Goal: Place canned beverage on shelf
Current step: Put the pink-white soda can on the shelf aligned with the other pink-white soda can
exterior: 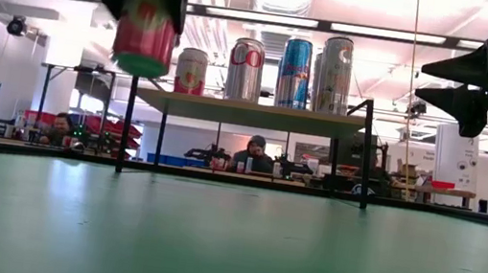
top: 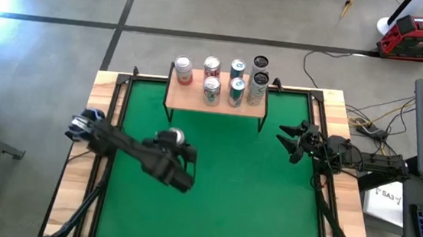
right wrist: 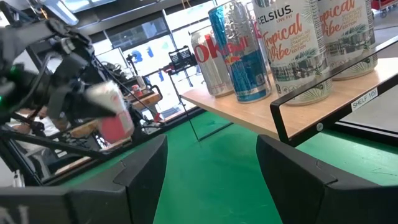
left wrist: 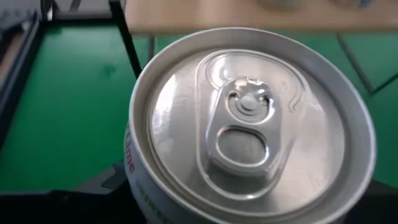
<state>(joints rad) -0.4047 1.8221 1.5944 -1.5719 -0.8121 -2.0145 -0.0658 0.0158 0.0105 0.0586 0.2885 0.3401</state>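
Overhead, left gripper (top: 171, 139) fingers clamp a red can (exterior: 146, 20) aloft.

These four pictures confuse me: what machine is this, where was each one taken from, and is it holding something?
It is a robot with two dark arms at a green table. One camera looks straight down, one sits at table height, and one rides on each wrist. The left gripper is shut on a red can, lifted clear of the table; its wrist camera looks down on that can's silver top. The right gripper waits near the table's right edge with open fingers, holding nothing. At the far edge stands a small wooden shelf on black legs, already carrying seven cans. In the room behind sit people at desks.
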